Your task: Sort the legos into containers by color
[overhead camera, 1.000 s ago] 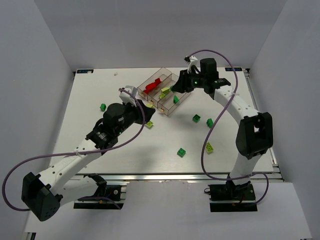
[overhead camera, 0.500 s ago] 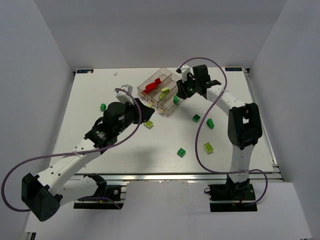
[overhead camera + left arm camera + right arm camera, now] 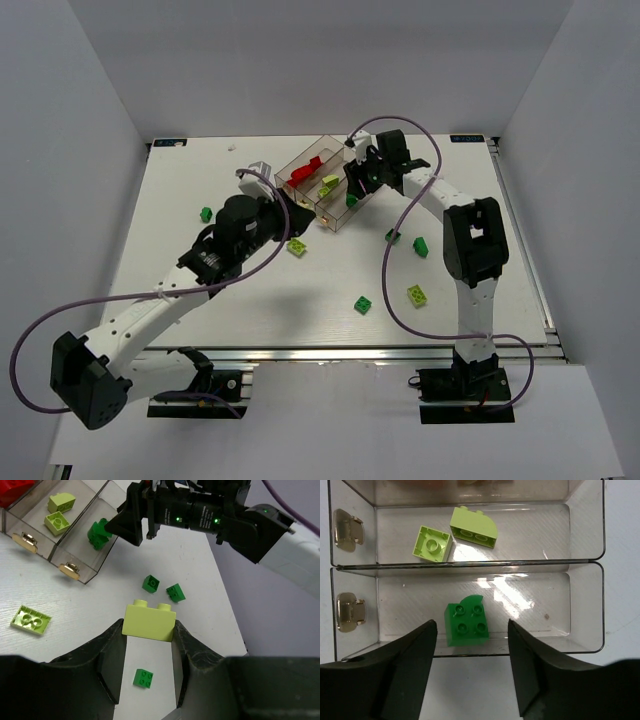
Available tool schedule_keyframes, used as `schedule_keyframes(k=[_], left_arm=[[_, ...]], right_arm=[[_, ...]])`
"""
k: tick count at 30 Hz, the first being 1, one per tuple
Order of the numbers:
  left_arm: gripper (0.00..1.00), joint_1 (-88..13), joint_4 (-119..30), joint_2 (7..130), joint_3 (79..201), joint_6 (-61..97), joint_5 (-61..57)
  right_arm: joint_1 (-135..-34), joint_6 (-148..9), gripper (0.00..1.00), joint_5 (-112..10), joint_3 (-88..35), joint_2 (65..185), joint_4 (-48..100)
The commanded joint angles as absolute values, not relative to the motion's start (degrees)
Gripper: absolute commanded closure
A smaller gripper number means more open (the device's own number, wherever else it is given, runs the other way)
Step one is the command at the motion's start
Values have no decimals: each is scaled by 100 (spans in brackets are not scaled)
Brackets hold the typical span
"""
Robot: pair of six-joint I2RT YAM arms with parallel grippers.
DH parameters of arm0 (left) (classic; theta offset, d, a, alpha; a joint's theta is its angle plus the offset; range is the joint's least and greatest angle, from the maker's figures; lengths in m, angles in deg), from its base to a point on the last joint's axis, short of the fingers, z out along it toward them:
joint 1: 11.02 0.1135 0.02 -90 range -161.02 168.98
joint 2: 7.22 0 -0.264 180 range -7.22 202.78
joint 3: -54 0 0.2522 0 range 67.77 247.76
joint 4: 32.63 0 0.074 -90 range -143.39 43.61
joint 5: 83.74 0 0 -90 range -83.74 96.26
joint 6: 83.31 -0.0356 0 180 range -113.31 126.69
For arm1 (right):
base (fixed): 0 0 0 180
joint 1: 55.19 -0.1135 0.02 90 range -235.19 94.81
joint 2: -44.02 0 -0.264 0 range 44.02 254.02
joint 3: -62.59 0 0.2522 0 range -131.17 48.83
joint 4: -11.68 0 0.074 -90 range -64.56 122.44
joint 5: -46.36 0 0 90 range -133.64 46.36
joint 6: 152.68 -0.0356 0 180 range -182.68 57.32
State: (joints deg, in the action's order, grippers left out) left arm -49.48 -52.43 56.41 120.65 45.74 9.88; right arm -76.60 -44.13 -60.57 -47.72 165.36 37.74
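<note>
The containers [image 3: 300,160] are joined smoky clear trays at the table's back middle. My left gripper [image 3: 149,630] is shut on a pale yellow-green brick [image 3: 150,622] and holds it above the table, just left of the trays in the top view [image 3: 290,213]. My right gripper [image 3: 472,665] is open over the near compartment's edge [image 3: 352,188]. A dark green brick [image 3: 466,624] lies loose in that compartment. Two pale yellow-green bricks [image 3: 432,543] lie in the middle compartment. Red bricks [image 3: 305,170] lie in the far one.
Loose on the table are dark green bricks [image 3: 206,213], [image 3: 393,236], [image 3: 420,246], [image 3: 362,304], a yellow-green plate [image 3: 298,248] and a yellow-green brick [image 3: 417,295]. Grey walls enclose the table on three sides.
My right arm has come down over the trays and the dark green brick now lies in the near compartment. My left gripper has stayed nearly in place with its brick.
</note>
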Motion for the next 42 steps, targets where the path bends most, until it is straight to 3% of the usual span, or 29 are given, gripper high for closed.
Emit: schedule_keyframes(k=[1,6,8,15,17,19,20,21,24,34,41,42], left_arm=[[100,-4952,-5114,5763,12480,4694,996],[100,-4794,-5219,6282,12902,4957,795],[100,-4602,-5272,6624,13156,5185,671],[100,-4021,-5832,7950,14228,5547,91],[100,-3933,-6053,8363,14797,5564,55],[100,-3871,-6343,8996,15212,5538,-15],[100,-3854,-6492,9190,15405,5494,-33],[100,-3845,-6554,9575,15764,5459,-50],[100,-3810,-6853,10278,16424,5292,2],[94,-3704,-7477,12037,18288,4941,442],[80,-3695,-7566,12400,18519,4896,547],[73,-3695,-7566,12408,18519,4896,539]], right_arm=[[-7672,-4325,35,-6034,-4978,16523,3538],[-7629,-4404,27,-6270,-4969,16322,3555],[-7541,-4413,12,-6464,-4803,16110,3529],[-7242,-3456,10,-7395,-3521,14468,3310],[-7067,-3174,15,-8007,-3143,14038,3379],[-6900,-3183,30,-8405,-2975,13825,3511],[-6864,-3191,41,-8746,-2913,13650,3581],[-6803,-3235,62,-8880,-2799,13579,3686],[-6759,-3218,82,-9259,-2702,13350,3967],[-6574,-3341,80,-9585,-2605,13200,4337],[-6539,-3446,72,-9672,-2535,13183,4373],[-6530,-3455,69,-9681,-2526,13183,4390]])
